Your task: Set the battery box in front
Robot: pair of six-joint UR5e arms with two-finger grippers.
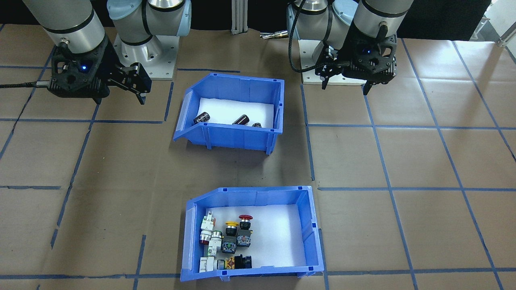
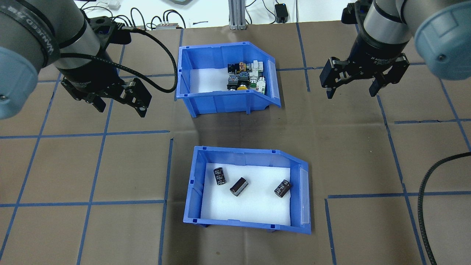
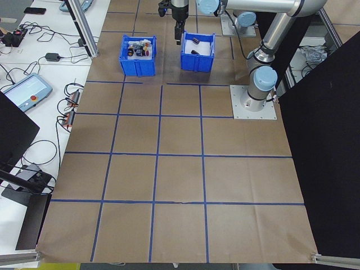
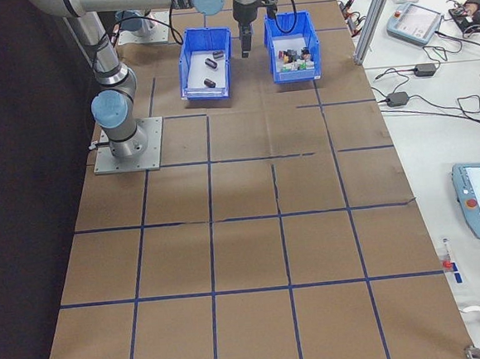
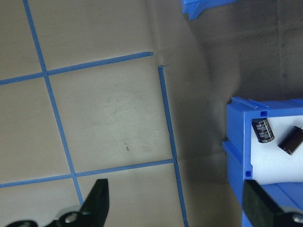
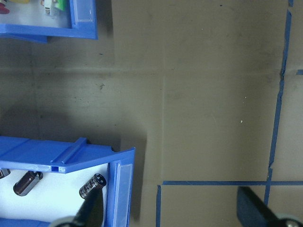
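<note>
The battery box is a blue bin with a white floor pad, lying mid-table on the robot's side. Three dark cells lie loose in it. Its sloped end faces the overhead view's right. My left gripper hangs open over bare paper, to the box's far left and apart from it. My right gripper hangs open to the box's far right, also holding nothing. The left wrist view catches the box's corner between open fingers. The right wrist view shows its sloped end.
A matching blue bin with colourful push-button switches stands beyond the battery box, on the far side from the robot. A black cable loops over the table at the right. An aluminium post and electronics line the far edge.
</note>
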